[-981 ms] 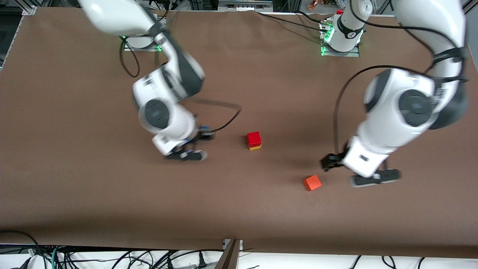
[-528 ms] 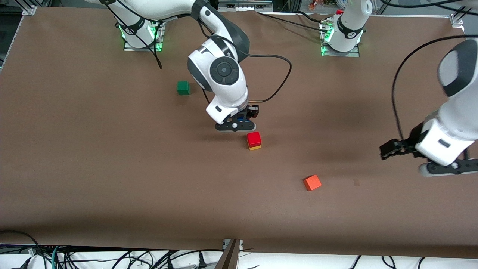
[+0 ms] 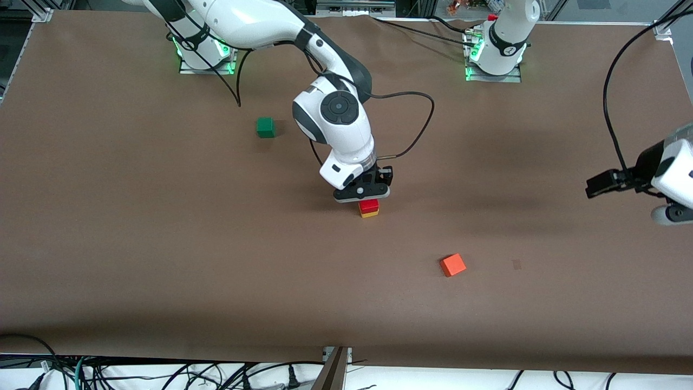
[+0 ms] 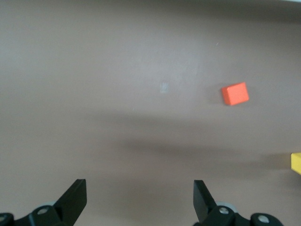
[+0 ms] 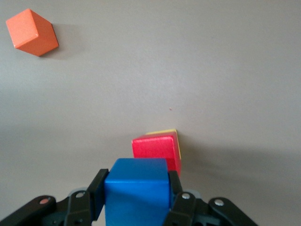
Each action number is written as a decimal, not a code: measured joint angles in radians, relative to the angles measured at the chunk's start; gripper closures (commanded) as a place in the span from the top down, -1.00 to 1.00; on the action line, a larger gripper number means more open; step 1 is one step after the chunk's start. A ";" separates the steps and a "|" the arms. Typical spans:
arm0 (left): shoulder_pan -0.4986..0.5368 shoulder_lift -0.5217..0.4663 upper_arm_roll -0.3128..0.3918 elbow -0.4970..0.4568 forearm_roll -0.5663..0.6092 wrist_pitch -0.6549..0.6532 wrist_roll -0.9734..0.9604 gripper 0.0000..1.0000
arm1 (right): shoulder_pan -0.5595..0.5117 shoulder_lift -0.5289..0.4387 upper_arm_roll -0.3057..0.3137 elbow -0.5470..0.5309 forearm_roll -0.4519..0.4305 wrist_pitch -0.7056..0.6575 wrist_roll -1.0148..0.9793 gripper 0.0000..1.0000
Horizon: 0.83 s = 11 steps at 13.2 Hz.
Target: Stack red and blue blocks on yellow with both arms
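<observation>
I see the brown tabletop (image 3: 135, 244) carrying everything. The right end effector (image 3: 364, 190) hangs just above the red block (image 3: 369, 206), its fingers (image 5: 96, 190) clamped on the blue block (image 5: 137, 190). Red sits on the yellow block (image 3: 370, 214), directly beneath what I'm holding. The left end effector (image 4: 140, 200) waits over bare tabletop at the left arm's end, fingers spread wide and empty. An orange cube (image 3: 452, 265) lies between the two end effectors; a green cube (image 3: 265, 127) lies toward the right arm's base.
</observation>
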 measured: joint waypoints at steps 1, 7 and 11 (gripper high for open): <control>-0.001 -0.039 0.008 -0.052 -0.003 0.000 0.000 1.00 | 0.000 0.016 -0.001 0.020 0.000 0.002 -0.002 -0.36; -0.002 -0.131 0.063 -0.181 -0.075 0.003 0.001 1.00 | 0.000 0.032 -0.004 0.051 -0.001 -0.002 -0.024 -0.35; -0.002 -0.128 0.071 -0.196 -0.080 0.005 0.001 1.00 | -0.001 0.032 -0.010 0.052 -0.002 -0.002 -0.044 -0.35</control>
